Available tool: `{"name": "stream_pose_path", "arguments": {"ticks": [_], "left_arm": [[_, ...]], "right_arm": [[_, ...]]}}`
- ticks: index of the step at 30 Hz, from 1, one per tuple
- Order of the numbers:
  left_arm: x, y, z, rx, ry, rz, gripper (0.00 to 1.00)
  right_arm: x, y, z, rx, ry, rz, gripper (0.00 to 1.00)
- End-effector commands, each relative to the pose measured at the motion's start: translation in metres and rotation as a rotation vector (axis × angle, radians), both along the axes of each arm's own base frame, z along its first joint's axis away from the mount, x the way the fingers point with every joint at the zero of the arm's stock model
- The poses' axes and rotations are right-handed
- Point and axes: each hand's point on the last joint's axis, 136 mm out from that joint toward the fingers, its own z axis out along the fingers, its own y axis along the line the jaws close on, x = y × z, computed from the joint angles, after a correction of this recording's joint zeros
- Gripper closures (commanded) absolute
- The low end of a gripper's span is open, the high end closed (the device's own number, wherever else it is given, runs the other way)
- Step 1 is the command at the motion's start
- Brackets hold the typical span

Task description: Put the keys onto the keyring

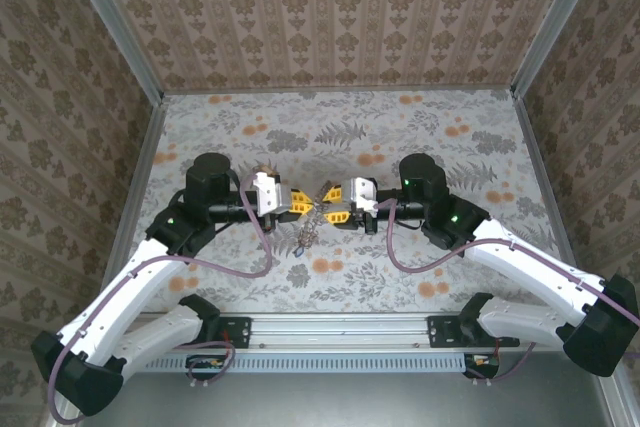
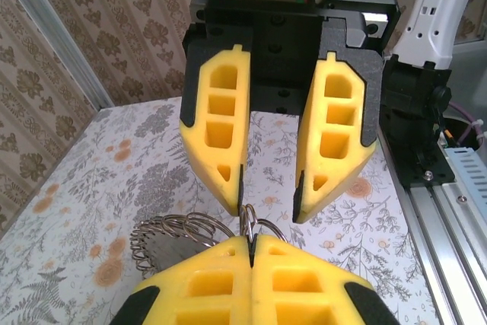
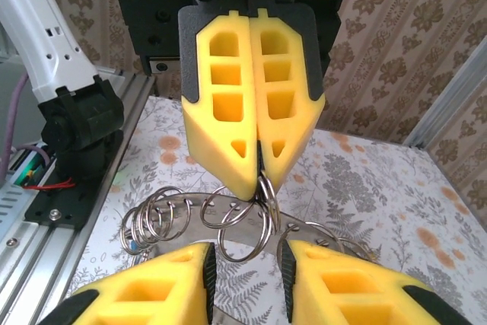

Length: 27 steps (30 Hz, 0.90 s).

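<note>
Keyring (image 3: 183, 207) — partly hidden behind the pincer tips (image 3: 245, 258).

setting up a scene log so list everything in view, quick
keyring: one, silver-grey bunch of wire rings, mid-table between the grippers
cloth: one, pale floral, covering the table
walls: three, brown patterned paper, left, back and right
rail: one, silver, along the near edge
left gripper: one, yellow fingers, shut on the keyring
right gripper: one, yellow fingers, open, facing the left gripper tip to tip
</note>
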Motion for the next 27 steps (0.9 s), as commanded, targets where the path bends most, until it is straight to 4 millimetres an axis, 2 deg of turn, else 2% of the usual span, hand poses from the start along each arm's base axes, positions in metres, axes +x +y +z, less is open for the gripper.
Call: {"name": "stream_pose_path", "arguments": {"ticks": [1, 7, 13, 27], "left_arm": [[-0.002, 0.000, 0.006, 0.003, -0.023, -0.006, 1.00], [-0.007, -0.001, 0.005, 0.002, -0.015, -0.037, 1.00], [-0.004, -0.003, 0.006, 0.003, -0.003, -0.038, 1.00], [-0.011, -0.007, 0.009, -0.019, -0.018, -0.091, 1.00]], "right_arm": [[0.006, -0.003, 0.015, 0.004, -0.047, -0.024, 0.70], [0.011, 0.002, 0.015, -0.009, -0.035, -0.014, 0.77], [0.004, 0.004, 0.007, -0.061, -0.040, 0.034, 0.77], [0.011, 0.007, -0.002, -0.093, -0.035, 0.017, 0.77]]}}
